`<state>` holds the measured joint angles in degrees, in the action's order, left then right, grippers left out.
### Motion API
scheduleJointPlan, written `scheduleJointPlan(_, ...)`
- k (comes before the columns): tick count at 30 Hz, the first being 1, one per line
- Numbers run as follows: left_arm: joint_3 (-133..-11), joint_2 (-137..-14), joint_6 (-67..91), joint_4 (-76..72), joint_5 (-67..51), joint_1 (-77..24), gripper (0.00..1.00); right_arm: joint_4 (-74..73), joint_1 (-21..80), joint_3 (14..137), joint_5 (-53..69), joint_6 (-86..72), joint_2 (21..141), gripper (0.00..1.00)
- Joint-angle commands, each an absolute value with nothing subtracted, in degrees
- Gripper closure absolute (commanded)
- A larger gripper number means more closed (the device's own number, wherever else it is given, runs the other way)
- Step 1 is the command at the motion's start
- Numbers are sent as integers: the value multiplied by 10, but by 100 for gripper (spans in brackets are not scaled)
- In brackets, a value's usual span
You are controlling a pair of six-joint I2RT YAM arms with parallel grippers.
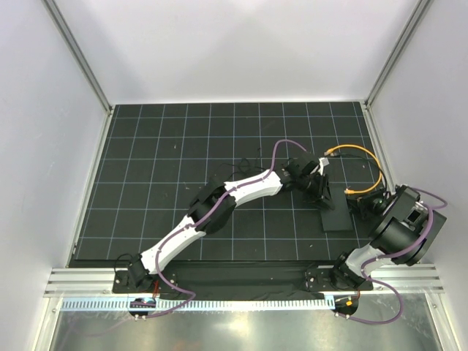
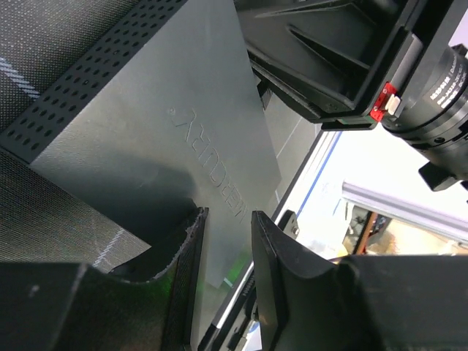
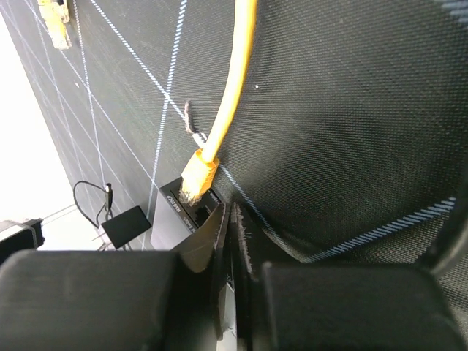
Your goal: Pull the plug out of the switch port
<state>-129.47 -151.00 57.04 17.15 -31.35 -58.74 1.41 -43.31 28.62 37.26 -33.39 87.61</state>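
The switch is a flat black box (image 1: 336,213) on the mat; it fills the left wrist view (image 2: 168,131). The yellow plug (image 3: 196,175) stands at a port in the box's edge (image 3: 175,212), its cable (image 1: 369,164) looping away. How deep the plug sits is unclear. My right gripper (image 3: 228,208) is shut and empty, its tips right beside the plug and against the port edge. It also shows in the top view (image 1: 363,203). My left gripper (image 2: 227,216) is over the box's far end (image 1: 319,191), its jaws a little apart with the box's top showing between them.
A small black adapter block (image 3: 126,225) on thin black wire lies far off past the mat's edge. The cable's other yellow plug (image 1: 329,152) lies free on the black gridded mat (image 1: 183,183). White walls enclose the mat, and an aluminium rail (image 1: 241,281) runs along the near edge.
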Motion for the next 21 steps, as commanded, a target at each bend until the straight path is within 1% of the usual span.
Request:
scheduleJointPlan(1,-1298,-1541,576,200,-295,-585,66,-11,-435,283,337,-334,873,86)
scheduleJointPlan(3,-1287,-1540,576,199,-292,-586,66,-4,-435,282,342,-352,863,81)
scheduleJointPlan(4,-1284,-1538,575,201,-289,-586,66,-4,-435,282,342,-359,860,75)
scheduleJointPlan(8,-1287,-1540,574,217,-280,-586,67,17,-440,282,345,-372,852,69)
scheduleJointPlan(10,-1287,-1542,576,221,-281,-586,67,22,-440,280,345,-382,855,63)
scheduleJointPlan(15,-1286,-1544,575,229,-285,-586,67,49,-439,280,341,-396,878,58)
scheduleJointPlan(21,-1287,-1542,574,229,-287,-587,67,64,-429,281,323,-406,903,57)
